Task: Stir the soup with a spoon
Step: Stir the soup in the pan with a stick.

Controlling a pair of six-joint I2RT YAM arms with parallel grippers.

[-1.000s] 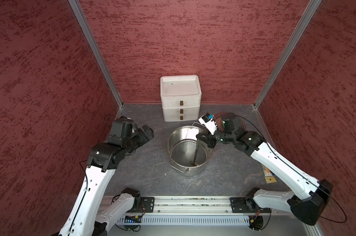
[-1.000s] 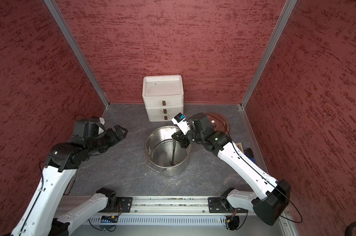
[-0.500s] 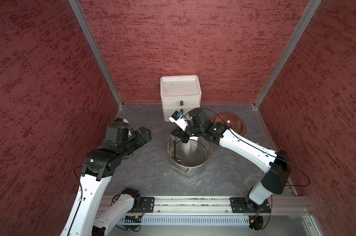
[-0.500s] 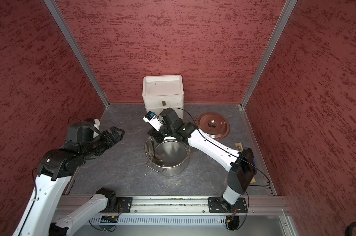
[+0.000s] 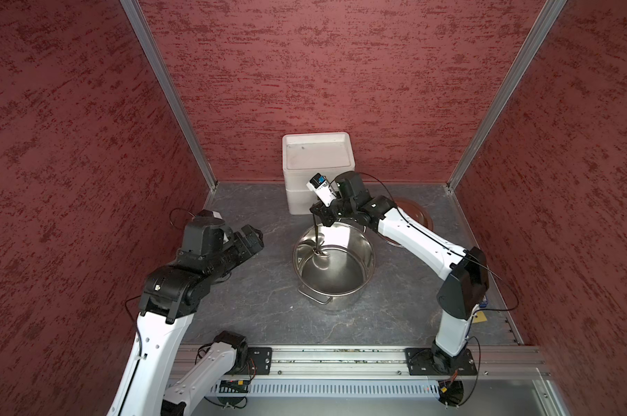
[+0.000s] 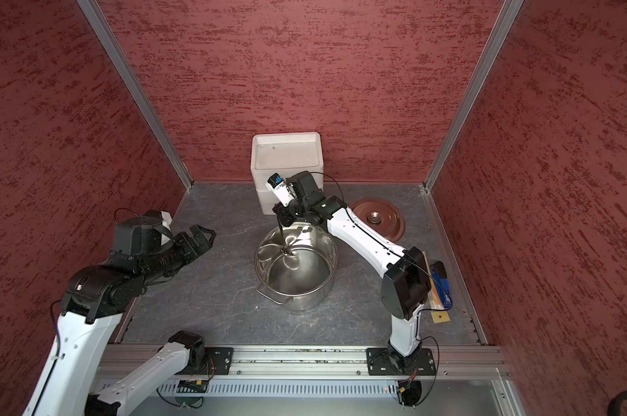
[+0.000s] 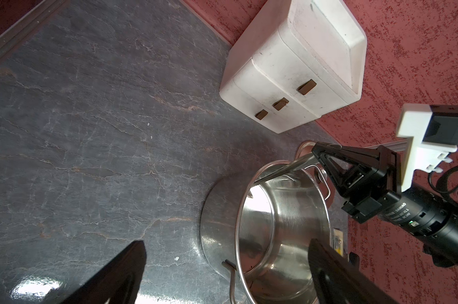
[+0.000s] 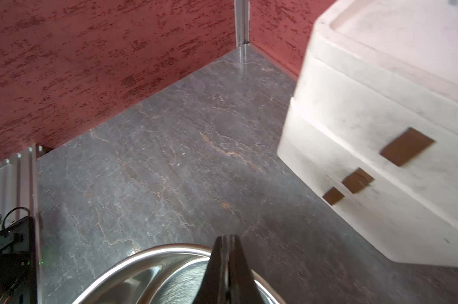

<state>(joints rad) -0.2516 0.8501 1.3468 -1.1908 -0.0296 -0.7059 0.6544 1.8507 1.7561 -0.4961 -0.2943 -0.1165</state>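
Nearest runs an aluminium rail [image 5: 340, 360] that carries both arm bases. Beyond it lies the table [image 5: 261, 309], a dark grey stone-look slab with pale and rust-coloured veins; the left wrist view catches glare on it.

The left gripper [image 6: 202, 239] hangs over the slab's left side, well apart from the pot [image 5: 344, 302], its jaws spread wide with nothing between them.

The steel pot stands mid-table, one loop handle toward the rail. The spoon [image 5: 317, 236] stands nearly upright in it, by the far wall, its lower end down inside. The right gripper [image 5: 318, 216] is clamped on the top of the spoon's handle, just above the far rim.

A red-brown lid [image 6: 387, 227] lies flat behind the pot to the right. White drawers [image 5: 317, 158] with brown pulls stand against the back wall.

Red mottled walls [image 5: 322, 72] close three sides, with aluminium posts [image 5: 168, 93] in the far corners.
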